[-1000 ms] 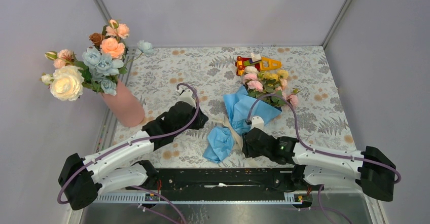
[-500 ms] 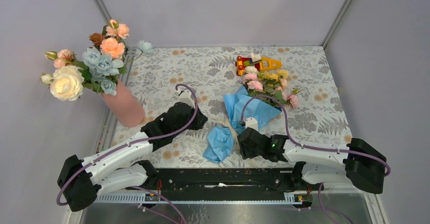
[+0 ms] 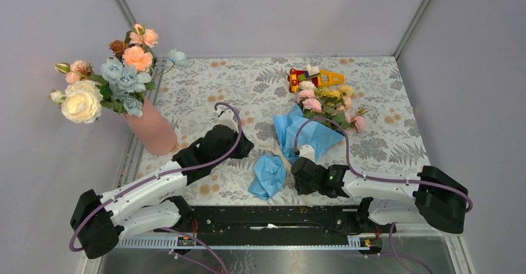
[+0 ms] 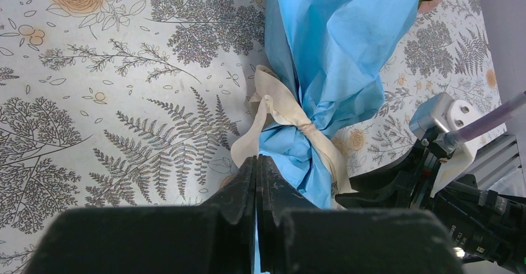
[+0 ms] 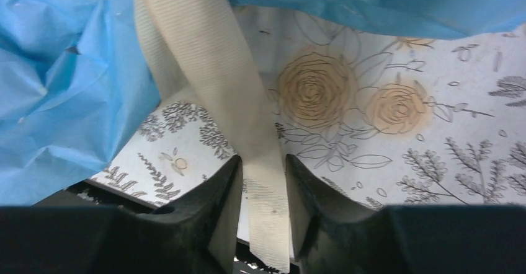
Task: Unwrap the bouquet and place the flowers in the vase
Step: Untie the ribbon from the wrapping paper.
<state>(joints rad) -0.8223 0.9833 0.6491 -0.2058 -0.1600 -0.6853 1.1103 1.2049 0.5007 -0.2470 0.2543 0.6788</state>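
The bouquet (image 3: 310, 122) is tied and far from the vase (image 3: 152, 131), and the right gripper (image 5: 263, 190) is closing on its ribbon (image 5: 217, 82).

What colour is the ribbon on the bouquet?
Cream; the ribbon shows best in the right wrist view, running between the right gripper's fingers.

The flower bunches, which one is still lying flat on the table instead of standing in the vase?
The bouquet of small pink, yellow and cream roses, wrapped in blue paper beside the toy. The bigger peach, blue and cream blooms stand upright in the vase.
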